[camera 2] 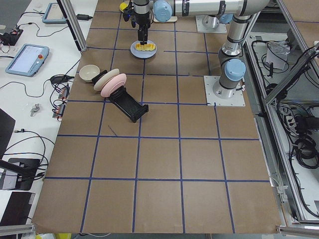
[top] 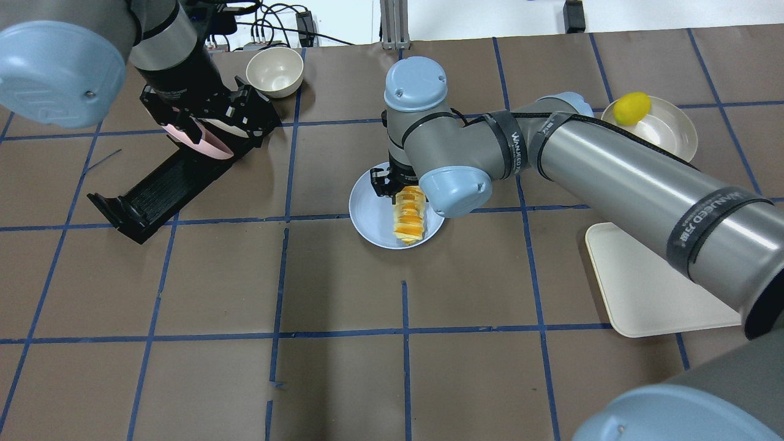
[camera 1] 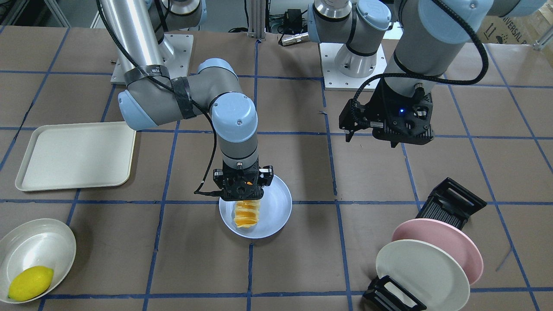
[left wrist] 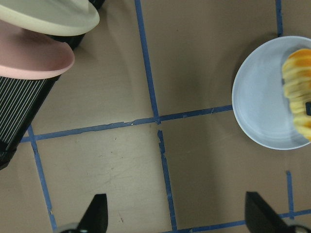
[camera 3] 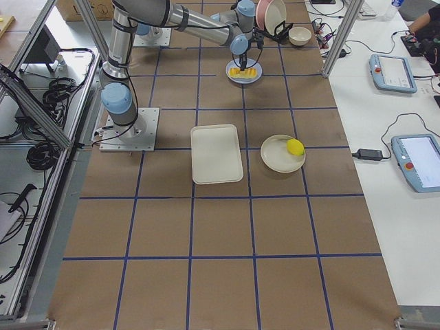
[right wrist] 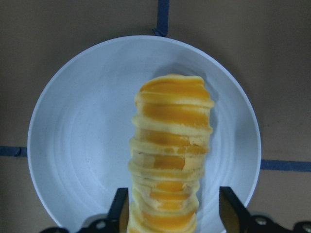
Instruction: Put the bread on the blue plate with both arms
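Note:
The orange-and-cream striped bread (camera 1: 246, 214) lies on the pale blue plate (camera 1: 274, 203) near the table's middle. They also show in the overhead view as the bread (top: 409, 214) and the plate (top: 367, 214). My right gripper (right wrist: 174, 213) points straight down over the bread's (right wrist: 170, 145) near end. Its fingers straddle that end: one finger is against the bread and a small gap shows at the other finger. My left gripper (left wrist: 177, 216) is open and empty, held above the table between the plate (left wrist: 257, 102) and the dish rack.
A black dish rack (camera 1: 451, 203) holds a pink plate (camera 1: 449, 242) and a white plate (camera 1: 421, 272) on edge. A cream tray (camera 1: 75, 155) and a white bowl (camera 1: 36, 246) with a yellow lemon (camera 1: 30, 283) sit on my right side. A small bowl (top: 274, 71) stands beyond the rack.

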